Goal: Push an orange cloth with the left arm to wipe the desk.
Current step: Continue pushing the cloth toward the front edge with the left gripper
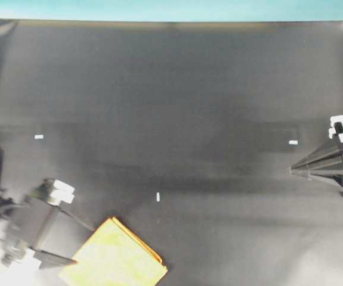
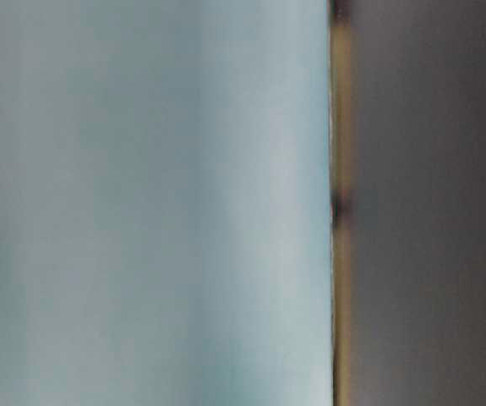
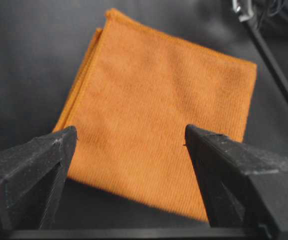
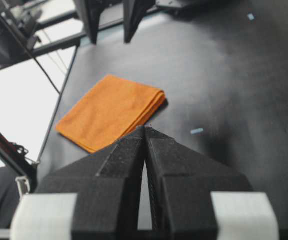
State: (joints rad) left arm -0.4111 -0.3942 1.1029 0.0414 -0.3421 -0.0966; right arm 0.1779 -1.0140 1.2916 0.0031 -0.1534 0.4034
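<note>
The orange cloth (image 1: pixel 114 257) lies folded flat on the black desk (image 1: pixel 177 95) at the front left edge. It also shows in the left wrist view (image 3: pixel 159 110) and the right wrist view (image 4: pixel 111 112). My left gripper (image 1: pixel 83 245) is open and empty, its tips at the cloth's left edge. In the left wrist view (image 3: pixel 130 137) the two black fingers straddle the cloth's near part; I cannot tell whether they touch it. My right gripper (image 1: pixel 291 170) is shut and empty at the far right, well away from the cloth, its tip in its own view (image 4: pixel 145 129).
Small white tape marks sit on the desk at the left (image 1: pixel 39 136), the middle (image 1: pixel 158 196) and the right (image 1: pixel 293 142). A teal border strip (image 1: pixel 171 9) runs along the back edge. The table-level view is a blur of pale and grey bands.
</note>
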